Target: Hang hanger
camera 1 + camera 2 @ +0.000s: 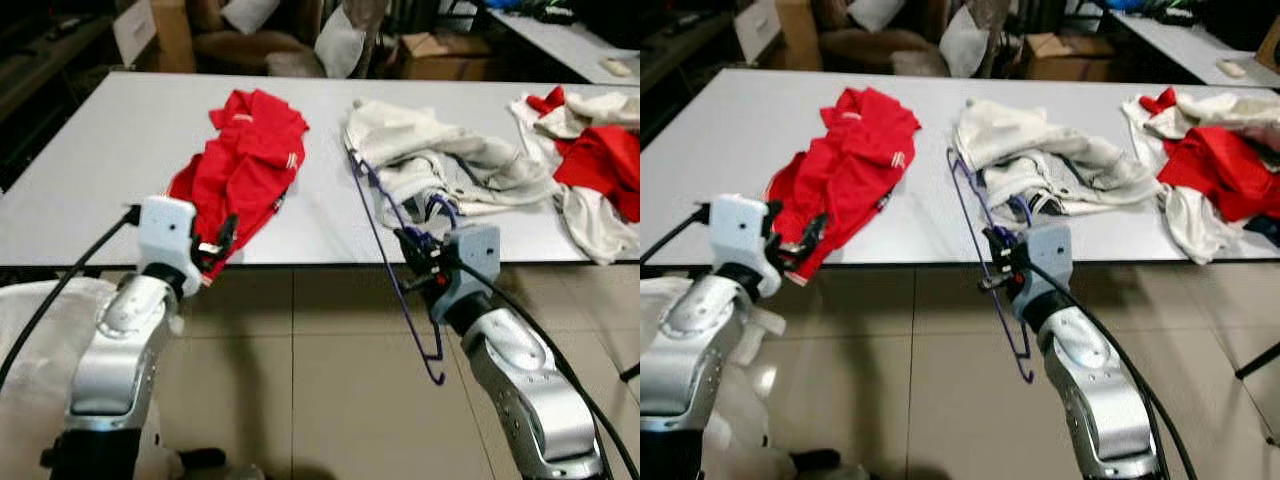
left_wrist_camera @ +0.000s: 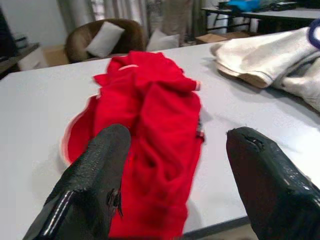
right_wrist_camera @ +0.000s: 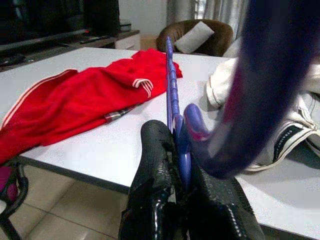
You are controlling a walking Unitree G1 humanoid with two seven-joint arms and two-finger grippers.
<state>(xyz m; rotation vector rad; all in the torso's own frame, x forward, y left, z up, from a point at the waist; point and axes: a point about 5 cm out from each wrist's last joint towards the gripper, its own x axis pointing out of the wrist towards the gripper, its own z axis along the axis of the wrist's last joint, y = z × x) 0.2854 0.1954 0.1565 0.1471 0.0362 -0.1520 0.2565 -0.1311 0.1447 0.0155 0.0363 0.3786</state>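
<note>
Wide pale grey counter (image 1: 100, 180), bearing three heaps: crumpled red garment with white trim (image 1: 245, 160) toward the robot's left, cream-white rumpled garment (image 1: 440, 160) in the middle, mixed red-and-white pile (image 1: 590, 160) at the far right. Beige tiled floor (image 1: 320, 370) below the near counter edge.

Thin purple wire hanger (image 1: 400, 255), slender and ridged along one arm, upper end lying at the cream-white garment, lower part hanging past the counter edge over the floor, one corner lowest. Right gripper (image 1: 418, 255) at the near counter edge, fingers (image 3: 160, 200) closed on the hanger's wire. Left gripper (image 1: 218, 245) at the near edge of the red garment, fingers (image 2: 95, 180) spread apart, holding nothing.

Task judged early: hanger grasped, not yet hung; no rail or hook for it discernible. Remaining, presumably: lifting clear of the clothing, carrying, hooking on.
</note>
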